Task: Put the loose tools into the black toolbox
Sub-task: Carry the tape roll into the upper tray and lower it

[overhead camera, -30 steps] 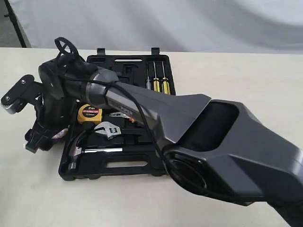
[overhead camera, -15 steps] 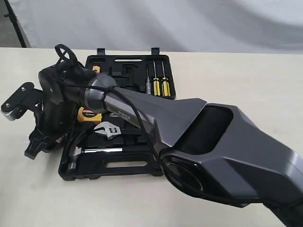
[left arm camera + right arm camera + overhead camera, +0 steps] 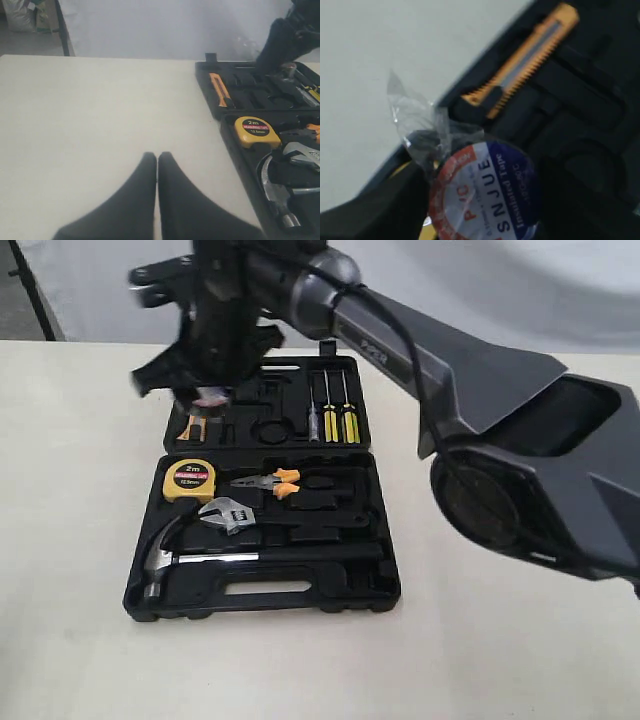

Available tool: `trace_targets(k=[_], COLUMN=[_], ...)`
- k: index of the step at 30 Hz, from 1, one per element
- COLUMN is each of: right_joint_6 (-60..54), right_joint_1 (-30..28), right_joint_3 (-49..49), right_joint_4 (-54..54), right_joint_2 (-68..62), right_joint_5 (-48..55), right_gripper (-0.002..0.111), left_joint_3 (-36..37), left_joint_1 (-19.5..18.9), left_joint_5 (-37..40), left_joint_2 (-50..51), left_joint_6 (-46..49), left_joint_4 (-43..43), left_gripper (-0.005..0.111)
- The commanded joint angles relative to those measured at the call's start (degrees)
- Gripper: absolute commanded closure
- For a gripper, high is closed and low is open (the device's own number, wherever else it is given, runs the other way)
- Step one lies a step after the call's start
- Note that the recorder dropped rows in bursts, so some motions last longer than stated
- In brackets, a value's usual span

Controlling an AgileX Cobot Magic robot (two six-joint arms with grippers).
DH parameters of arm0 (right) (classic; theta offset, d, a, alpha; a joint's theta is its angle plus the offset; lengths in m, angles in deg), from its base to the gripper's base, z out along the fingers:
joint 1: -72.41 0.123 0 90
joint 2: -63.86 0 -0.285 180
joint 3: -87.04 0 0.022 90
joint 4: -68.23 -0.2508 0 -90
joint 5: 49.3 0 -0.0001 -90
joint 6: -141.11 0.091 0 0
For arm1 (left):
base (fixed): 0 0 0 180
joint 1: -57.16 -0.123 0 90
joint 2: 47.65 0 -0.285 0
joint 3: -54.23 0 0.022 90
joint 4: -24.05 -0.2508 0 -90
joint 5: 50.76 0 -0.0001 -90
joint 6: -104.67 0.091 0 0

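- R gripper [image 3: 205, 378]: is reaching across to the left side of the ext. view and hanging over the far half of the toolbox [image 3: 372, 585]. It is clamping the tape roll [image 3: 485, 195] between its fingers [image 3: 380, 210], w/ the jaws standing fairly wide around the roll.
- Tape roll: dark roll w/ red-and-blue label, sitting in crinkled clear wrap. It is hanging in the air above the far half, close to the orange knife [image 3: 193, 426], and is not resting in any recess as far as the views are showing.
- L gripper [image 3: 157, 167]: fingers are pressing fully together, holding nothing. It is hovering over the table [image 3: 80, 640], apart from the toolbox edge.
- Toolbox: is lying open and flat, both halves facing up, w/ the slot handle pointing toward the camera in the ext. view.
- Hammer [image 3: 215, 558]: is lying in the near half along the front, head at left, handle running right.
- Wrench [image 3: 240, 517]: is lying in the near half just behind the hammer, its silver head sitting just beside the hammer's claw.
- Other items: tape measure [image 3: 188, 480] is sitting at the near half's back-left corner, w/ pliers [image 3: 268, 483] just beside it. Screwdrivers [image 3: 330, 412] are lying side by side in the far half's right part.
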State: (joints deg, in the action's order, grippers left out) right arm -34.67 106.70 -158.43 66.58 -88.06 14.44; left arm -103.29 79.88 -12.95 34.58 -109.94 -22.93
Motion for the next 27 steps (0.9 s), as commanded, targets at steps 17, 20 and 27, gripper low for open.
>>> trace_targets(k=[17, 20, 27], right_joint_6=[12.5, 12.4, 12.5], right_joint_1=[-7.5, -7.5, -7.5], right_joint_3=[0.2, 0.2, 0.2], right_joint_4=[0.0, 0.4, 1.6], right_joint_2=[-8.9, -8.9, -7.8], right_joint_5=[-5.0, -5.0, -3.2], right_gripper=[0.07, 0.052, 0.05], left_joint_3=[0.5, 0.5, 0.5], left_joint_1=[-0.2, -0.2, -0.2], left_joint_5=[-1.0, -1.0, -1.0], left_joint_2=[-0.5, -0.5, -0.5], left_joint_6=[-0.6, -0.6, -0.6], left_joint_4=[0.8, 0.8, 0.8], left_gripper=[0.105, 0.105, 0.105])
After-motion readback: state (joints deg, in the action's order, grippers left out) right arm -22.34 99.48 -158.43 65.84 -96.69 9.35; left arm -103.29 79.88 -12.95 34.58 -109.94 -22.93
